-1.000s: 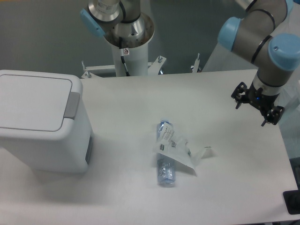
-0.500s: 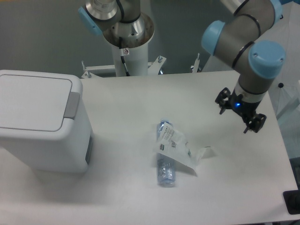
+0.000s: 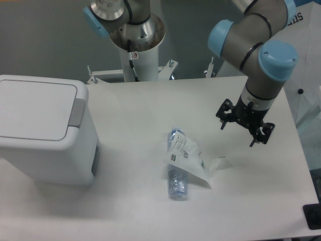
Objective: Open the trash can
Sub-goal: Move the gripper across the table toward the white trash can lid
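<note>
Camera view: my gripper spread, empty, well apart from trash can; risk clipping bottle crossing low.

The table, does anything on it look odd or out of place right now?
Yes. The clear bottle lies on its side mid-table, and a white plastic wrapper lies over it and sticks out to one side, crumpled. The trash can stands upright at the table's left edge with its lid shut. The pincer hangs open, holding nothing.
</note>
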